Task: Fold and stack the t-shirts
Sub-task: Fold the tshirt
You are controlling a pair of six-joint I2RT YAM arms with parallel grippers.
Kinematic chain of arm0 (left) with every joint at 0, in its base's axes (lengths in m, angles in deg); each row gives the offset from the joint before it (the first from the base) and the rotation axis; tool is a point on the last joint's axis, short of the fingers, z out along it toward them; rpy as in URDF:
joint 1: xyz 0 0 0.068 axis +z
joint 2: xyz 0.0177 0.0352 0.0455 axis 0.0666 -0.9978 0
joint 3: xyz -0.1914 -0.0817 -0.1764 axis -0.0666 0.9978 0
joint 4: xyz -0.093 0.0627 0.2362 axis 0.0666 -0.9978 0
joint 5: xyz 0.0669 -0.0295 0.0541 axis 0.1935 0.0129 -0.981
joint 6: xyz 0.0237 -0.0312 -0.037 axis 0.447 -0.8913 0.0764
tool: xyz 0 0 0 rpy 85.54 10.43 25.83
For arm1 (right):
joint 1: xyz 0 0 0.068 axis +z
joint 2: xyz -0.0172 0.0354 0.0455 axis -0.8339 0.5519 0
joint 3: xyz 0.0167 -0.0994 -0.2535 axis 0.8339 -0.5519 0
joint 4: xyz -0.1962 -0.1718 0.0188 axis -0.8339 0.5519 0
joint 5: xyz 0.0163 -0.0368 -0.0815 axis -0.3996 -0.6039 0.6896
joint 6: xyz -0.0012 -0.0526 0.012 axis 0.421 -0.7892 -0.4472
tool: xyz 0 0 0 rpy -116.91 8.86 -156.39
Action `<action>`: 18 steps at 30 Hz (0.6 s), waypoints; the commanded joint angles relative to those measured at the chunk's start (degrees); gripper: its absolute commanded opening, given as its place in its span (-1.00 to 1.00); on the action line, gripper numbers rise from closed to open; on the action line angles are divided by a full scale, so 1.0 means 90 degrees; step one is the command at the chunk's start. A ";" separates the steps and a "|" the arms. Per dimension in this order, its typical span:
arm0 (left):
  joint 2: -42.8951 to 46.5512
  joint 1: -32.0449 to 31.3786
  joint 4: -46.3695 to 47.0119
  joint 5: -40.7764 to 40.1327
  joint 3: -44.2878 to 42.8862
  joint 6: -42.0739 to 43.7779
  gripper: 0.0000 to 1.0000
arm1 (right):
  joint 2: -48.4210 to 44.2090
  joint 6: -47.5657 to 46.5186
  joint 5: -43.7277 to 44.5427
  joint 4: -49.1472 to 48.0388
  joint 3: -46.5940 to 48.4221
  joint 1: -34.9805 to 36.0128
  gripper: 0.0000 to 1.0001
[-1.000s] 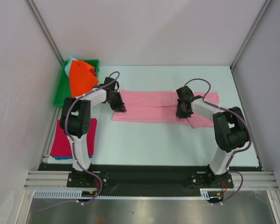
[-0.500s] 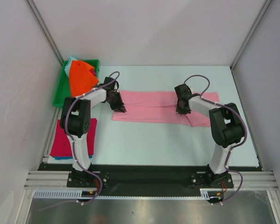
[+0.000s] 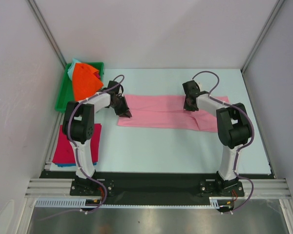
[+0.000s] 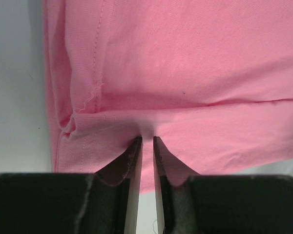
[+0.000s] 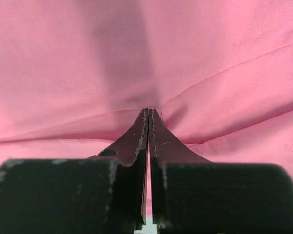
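The tray (image 3: 62,98) sits at the table's (image 3: 156,146) 10 o'clock corner and holds the orange shirt (image 3: 84,82), heaped loosely and spilling over the rim toward 3 o'clock, with a corner of the teal shirt (image 3: 74,62) showing at its 12 o'clock side. The magenta shirt (image 3: 66,146) lies folded flat at 8 o'clock, outside the tray, partly behind the left arm. The pink shirt (image 3: 156,113) lies mid-table as a long band folded lengthwise, running from 9 to 3 o'clock. The left gripper (image 3: 127,114) is at the band's 9 o'clock end. In its wrist view the tips (image 4: 147,139) stand only a sliver apart with nothing between them, over pink cloth near the hem. The right gripper (image 3: 188,107) is down on the band toward 2 o'clock of its middle, short of the sleeve end. Its jaws (image 5: 149,112) are pressed together, and creases in the cloth radiate from the tips, so it nips a fold of the pink shirt. The band's 3 o'clock end is uneven, with a sleeve jutting at the far corner and a flap at the near one. Bare table lies at 6 o'clock between the band and the arm bases, a narrower strip at 12 o'clock, and a margin at 3 o'clock before the wall.
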 commanded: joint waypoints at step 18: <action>0.0201 0.0084 -0.0139 -0.0289 0.0621 0.0239 -0.57 | -0.1469 0.0041 -0.0048 -0.0197 -0.1603 0.0122 -1.00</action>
